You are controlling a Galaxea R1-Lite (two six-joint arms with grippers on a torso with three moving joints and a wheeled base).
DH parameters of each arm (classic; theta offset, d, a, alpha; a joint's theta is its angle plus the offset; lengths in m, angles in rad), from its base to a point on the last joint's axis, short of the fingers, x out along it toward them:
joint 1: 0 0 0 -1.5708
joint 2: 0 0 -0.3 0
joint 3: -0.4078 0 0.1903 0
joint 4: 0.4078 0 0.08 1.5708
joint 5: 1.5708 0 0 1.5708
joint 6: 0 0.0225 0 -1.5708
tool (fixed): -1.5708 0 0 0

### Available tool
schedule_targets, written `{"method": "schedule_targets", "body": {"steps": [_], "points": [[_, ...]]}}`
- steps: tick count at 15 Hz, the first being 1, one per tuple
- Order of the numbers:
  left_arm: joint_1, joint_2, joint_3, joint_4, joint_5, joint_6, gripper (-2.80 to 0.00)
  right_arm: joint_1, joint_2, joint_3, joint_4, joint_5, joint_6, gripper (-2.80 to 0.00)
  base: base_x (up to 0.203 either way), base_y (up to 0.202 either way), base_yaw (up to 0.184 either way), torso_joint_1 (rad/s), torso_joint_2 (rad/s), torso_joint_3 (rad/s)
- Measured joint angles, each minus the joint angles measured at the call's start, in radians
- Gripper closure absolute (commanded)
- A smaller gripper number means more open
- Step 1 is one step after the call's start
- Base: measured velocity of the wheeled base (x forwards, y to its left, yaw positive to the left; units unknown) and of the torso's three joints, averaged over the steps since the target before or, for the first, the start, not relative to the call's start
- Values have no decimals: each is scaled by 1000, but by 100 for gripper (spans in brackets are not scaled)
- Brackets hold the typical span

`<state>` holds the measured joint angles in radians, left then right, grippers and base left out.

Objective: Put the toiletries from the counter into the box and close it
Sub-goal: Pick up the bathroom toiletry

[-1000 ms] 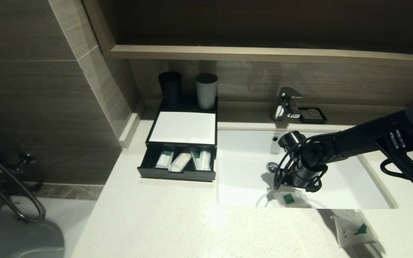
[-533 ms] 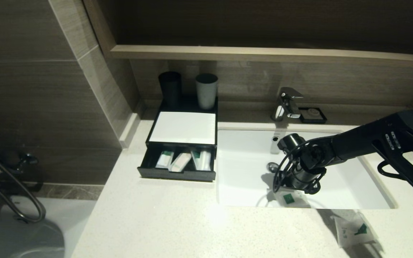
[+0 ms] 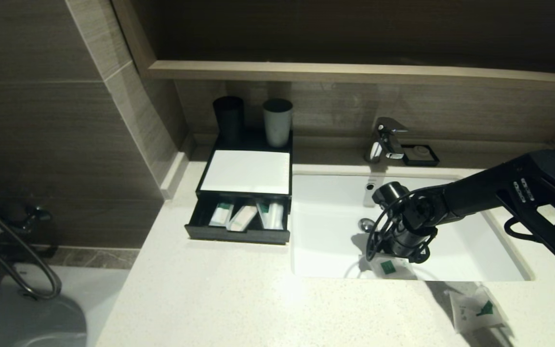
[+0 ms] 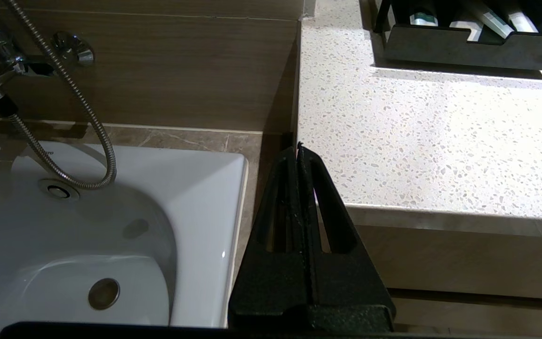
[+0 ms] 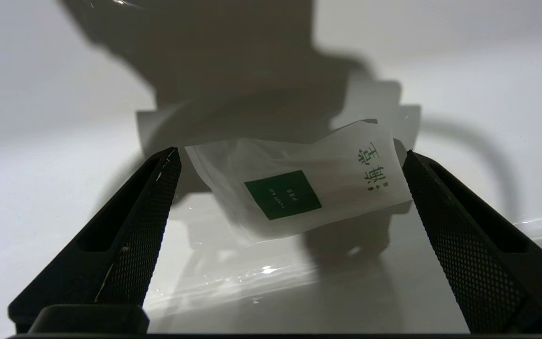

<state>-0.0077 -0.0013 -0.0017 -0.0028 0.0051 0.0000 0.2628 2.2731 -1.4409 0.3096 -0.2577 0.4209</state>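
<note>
Counts, head view:
- Packets in the open drawer of the box: four visible.
- Packets outside the box: two. One squarish with a green square in the basin, one with a green mark on the tabletop.
- Cups: two, one black, one grey.
- Taps: one.
- Soap dishes: one.
- Basin drains: one.
</note>
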Motion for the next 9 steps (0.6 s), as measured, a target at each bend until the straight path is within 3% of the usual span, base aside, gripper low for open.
{"method": "schedule_targets", "body": {"steps": [9], "points": [[0,0,0,0,1,0,0,-5,12,1,0,0,2,-280,0,0,0,0,0,0]]}}
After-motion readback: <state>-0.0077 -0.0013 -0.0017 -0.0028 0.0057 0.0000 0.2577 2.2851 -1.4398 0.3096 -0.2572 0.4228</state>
